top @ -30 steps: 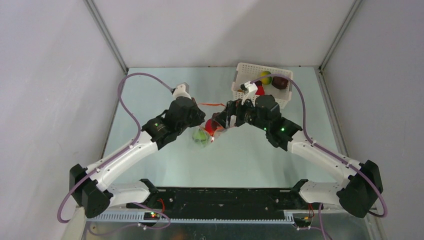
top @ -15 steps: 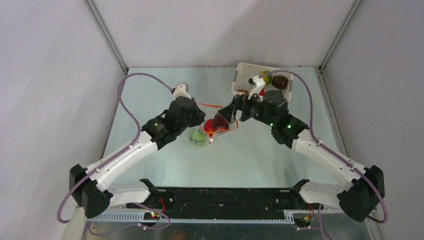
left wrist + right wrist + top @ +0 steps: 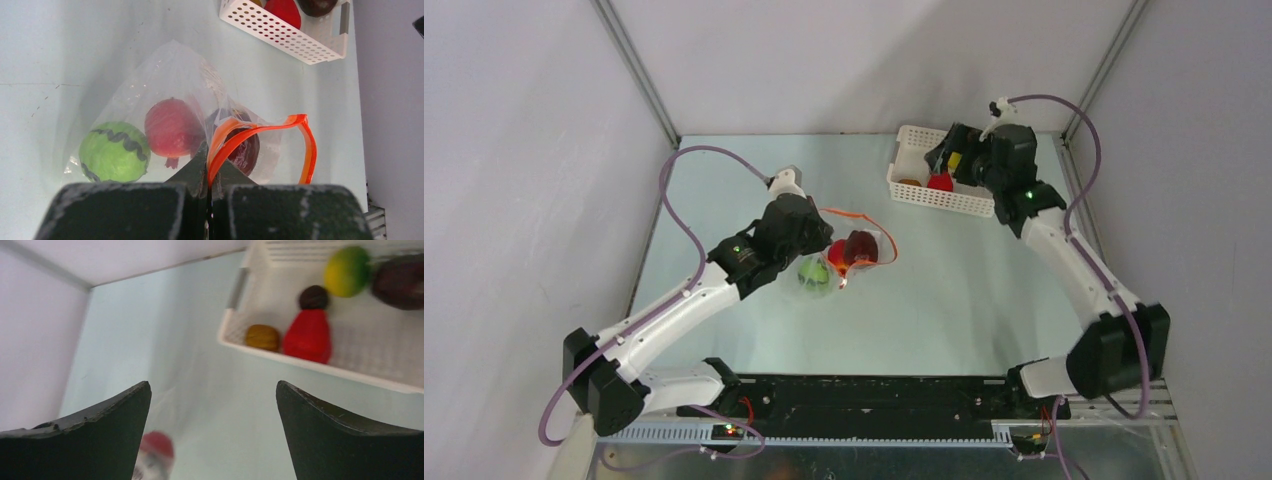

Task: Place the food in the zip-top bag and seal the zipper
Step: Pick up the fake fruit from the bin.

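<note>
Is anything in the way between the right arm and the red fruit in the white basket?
Nothing visible blocks it. The right end effector is open, and the red fruit lies uncovered in the basket. The brown piece sits beside it, not on top.

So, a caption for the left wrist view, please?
Left gripper pinching the orange zipper of a bag holding three toy fruits.

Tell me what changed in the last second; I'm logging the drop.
The right gripper left the dark maroon fruit in the zip-top bag and swung away to the far right, now open over the white basket. The left gripper stayed shut on the zipper; the green fruit and red fruit stayed bagged.
</note>
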You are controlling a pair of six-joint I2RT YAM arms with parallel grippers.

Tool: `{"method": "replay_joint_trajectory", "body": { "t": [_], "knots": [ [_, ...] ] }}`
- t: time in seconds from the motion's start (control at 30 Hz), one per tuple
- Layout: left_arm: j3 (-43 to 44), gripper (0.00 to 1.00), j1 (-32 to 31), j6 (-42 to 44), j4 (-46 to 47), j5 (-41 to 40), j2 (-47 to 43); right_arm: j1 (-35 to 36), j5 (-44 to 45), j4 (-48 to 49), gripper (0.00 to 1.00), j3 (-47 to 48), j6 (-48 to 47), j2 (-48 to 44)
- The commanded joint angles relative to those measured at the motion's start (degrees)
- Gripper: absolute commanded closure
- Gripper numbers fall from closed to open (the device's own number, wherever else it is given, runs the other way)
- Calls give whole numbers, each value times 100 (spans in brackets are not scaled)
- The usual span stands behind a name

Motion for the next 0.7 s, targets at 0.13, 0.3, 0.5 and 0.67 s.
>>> {"method": "replay_joint_trajectory", "body": {
  "t": [0.13, 0.3, 0.5, 0.67],
  "knots": [
    [324, 100, 34, 55, -116, -352, 106, -469, 1590, -585, 0, 1543, -428, 1990],
    [394, 100, 63, 70, -224, -380, 234, -514, 2079, -717, 1, 2974, -753, 3575],
    [368, 100, 72, 66, -245, -434, 255, -539, 2406, -569, 1, 4158, -1855, 4837],
    [387, 100, 74, 63, -211, -433, 330, -563, 2654, -599, 1, 4770, -2128, 5504]
  ]
}}
